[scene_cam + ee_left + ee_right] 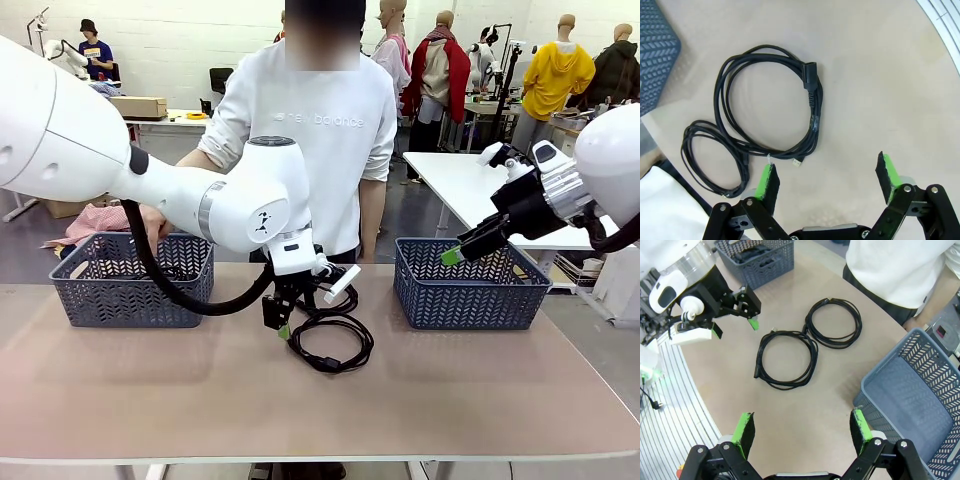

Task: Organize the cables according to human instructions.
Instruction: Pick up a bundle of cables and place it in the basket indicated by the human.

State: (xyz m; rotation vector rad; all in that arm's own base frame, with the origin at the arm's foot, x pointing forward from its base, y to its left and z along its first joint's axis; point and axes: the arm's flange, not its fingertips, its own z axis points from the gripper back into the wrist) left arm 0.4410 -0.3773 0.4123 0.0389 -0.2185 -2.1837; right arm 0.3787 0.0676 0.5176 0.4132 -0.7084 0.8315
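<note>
The step in hand looks like a pick of the larger coiled thin black cable by the left tool. To do it well, the tool should come down over a stretch where the strands run bundled, such as beside the moulded plug. It should keep away from where this coil crosses the smaller coiled black cable at the lower left of the left wrist view, so only one lifts.

Both coils lie mid-frame in the front view on the tan desk, between the left blue-grey plastic basket and the right blue-grey plastic basket. The left arm reaches in from picture left with its wrist pointing down and jaws spread wide, close over the coils. The right tool hangs spread too, near the right basket.
</note>
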